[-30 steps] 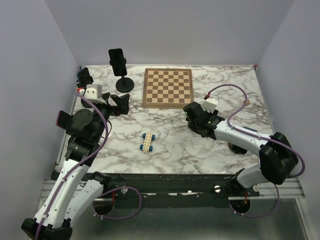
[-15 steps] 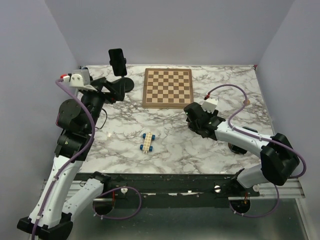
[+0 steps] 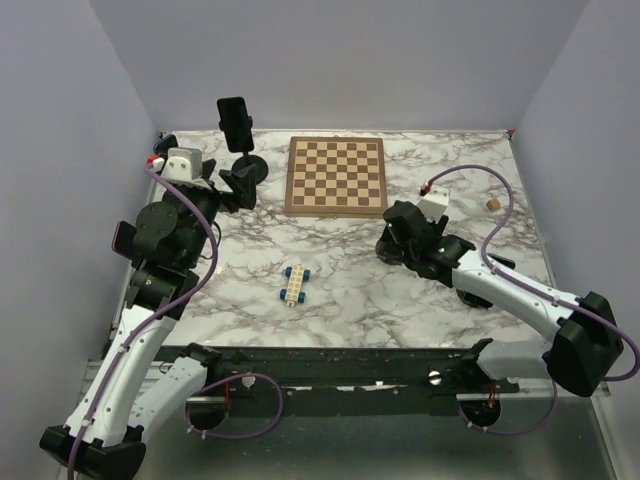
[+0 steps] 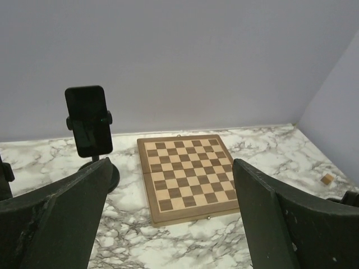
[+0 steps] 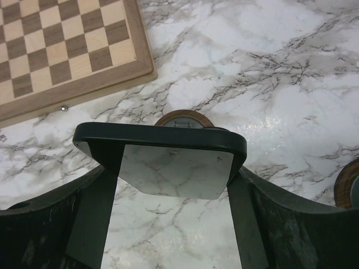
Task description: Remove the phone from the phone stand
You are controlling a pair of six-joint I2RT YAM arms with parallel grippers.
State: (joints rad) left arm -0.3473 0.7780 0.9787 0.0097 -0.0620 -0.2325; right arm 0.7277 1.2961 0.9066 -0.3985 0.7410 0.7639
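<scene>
A black phone (image 3: 235, 122) stands upright, clamped in a black phone stand (image 3: 249, 167) at the table's far left. The left wrist view shows the phone (image 4: 88, 120) ahead and to the left, apart from my fingers. My left gripper (image 3: 240, 186) is open and empty, just in front of the stand's base. Its jaws (image 4: 171, 166) frame the chessboard. My right gripper (image 3: 392, 238) sits mid-table, to the right. Across its fingers (image 5: 174, 168) spans a dark flat slab (image 5: 168, 137) with a glossy face, touching both fingers.
A wooden chessboard (image 3: 336, 175) lies at the back centre. A small blue-and-white block toy (image 3: 295, 283) rests nearer the front. A tiny brown cube (image 3: 491, 203) sits far right. A round brown disc (image 5: 184, 118) lies on the marble beyond the slab.
My left arm rose, then settled slightly lower. My right arm shifted a little to the right, with the slab still between its fingers.
</scene>
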